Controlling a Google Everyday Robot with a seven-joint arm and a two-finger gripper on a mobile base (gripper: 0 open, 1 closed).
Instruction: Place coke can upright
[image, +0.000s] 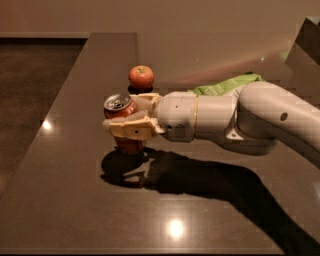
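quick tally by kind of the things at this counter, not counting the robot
cans: 1, the coke can, upright, clamped in the gripper just in front of the apple
apples: 1, the apple
bags: 1, the green bag behind the arm
total: 3

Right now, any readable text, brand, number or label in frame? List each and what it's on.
No text can be read anywhere.
coke can, upright in the claw shut around it, left of centre over the table: side lettering covered by the fingers, nothing legible.
green bag behind the arm: print too blurred to read.
apple: no sticker visible.
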